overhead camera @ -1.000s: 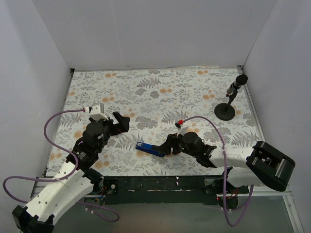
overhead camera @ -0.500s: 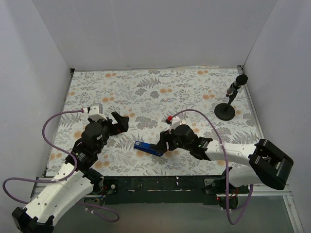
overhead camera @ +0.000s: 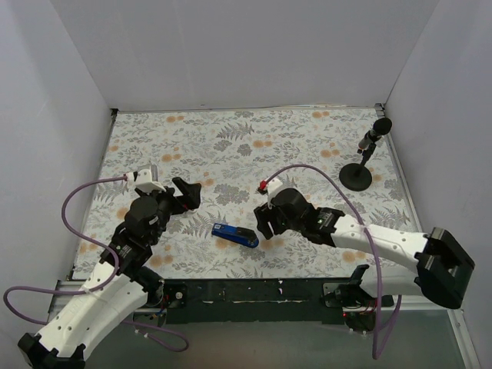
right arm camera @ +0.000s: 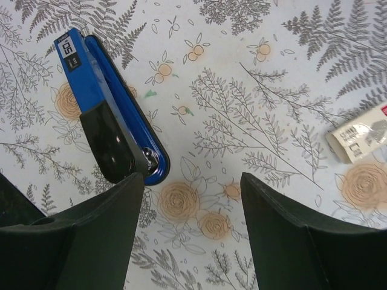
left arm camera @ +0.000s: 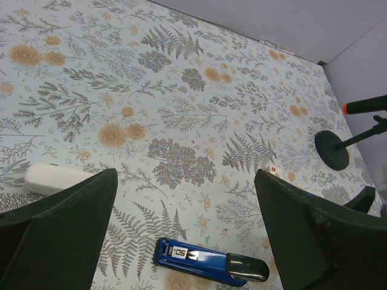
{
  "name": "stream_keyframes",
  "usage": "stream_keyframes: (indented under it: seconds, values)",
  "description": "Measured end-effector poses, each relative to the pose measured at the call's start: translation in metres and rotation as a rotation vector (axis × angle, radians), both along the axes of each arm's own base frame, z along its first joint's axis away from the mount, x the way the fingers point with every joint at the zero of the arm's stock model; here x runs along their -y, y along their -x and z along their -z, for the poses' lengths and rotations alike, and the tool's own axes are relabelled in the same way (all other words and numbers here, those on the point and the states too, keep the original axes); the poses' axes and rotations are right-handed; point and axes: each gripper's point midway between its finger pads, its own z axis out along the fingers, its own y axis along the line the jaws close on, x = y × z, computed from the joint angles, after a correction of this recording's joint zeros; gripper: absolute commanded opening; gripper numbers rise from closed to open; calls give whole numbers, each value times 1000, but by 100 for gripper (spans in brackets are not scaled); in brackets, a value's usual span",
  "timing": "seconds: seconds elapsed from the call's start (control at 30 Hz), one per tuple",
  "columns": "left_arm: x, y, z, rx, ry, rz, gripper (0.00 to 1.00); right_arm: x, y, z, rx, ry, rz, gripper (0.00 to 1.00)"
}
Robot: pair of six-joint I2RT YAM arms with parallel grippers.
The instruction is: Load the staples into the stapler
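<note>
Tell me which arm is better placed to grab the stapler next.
Right. Its open right gripper hovers right beside the black end of the stapler, close in its wrist view. The left gripper, also open, sits farther off.

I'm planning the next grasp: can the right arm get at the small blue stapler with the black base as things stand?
Probably yes: the right gripper hangs open right next to the blue stapler, and nothing lies between them.

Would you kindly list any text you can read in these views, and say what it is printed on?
"50": on the stapler, near its blue tip.
Smaller print beside the "50": too small to read.
Print on the staples: too blurred to read.
</note>
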Motion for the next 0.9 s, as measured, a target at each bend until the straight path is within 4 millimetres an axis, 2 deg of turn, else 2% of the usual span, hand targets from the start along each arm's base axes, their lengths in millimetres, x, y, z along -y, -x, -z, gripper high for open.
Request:
stream_keyframes:
  seconds: [0.13,0.2,0.3,0.4,0.47,0.6,0.7,0.83,0.9]
  values:
    - [-5,3,-7,29,0,-12,98,20,-4,-32,84,-35,62,82]
    - [-10,5,-12,52,-4,-23,98,37,-13,-52,148,-53,139,87]
    - [-22,11,-24,104,-20,-52,98,73,-25,-74,228,-49,294,87]
    - [-39,21,-40,157,-34,-95,98,114,-28,-93,292,-52,458,88]
    - [-51,30,-56,195,-42,-122,98,140,-26,-108,332,-83,559,88]
    - [-79,54,-104,319,-6,-184,98,193,-13,-139,411,-214,746,88]
    - [-98,74,-134,411,41,-228,98,227,0,-153,463,-337,836,88]
    - [-122,103,-161,544,103,-266,98,258,14,-164,511,-468,903,89]
    - [-128,110,-167,578,118,-276,98,267,18,-168,526,-515,923,89]
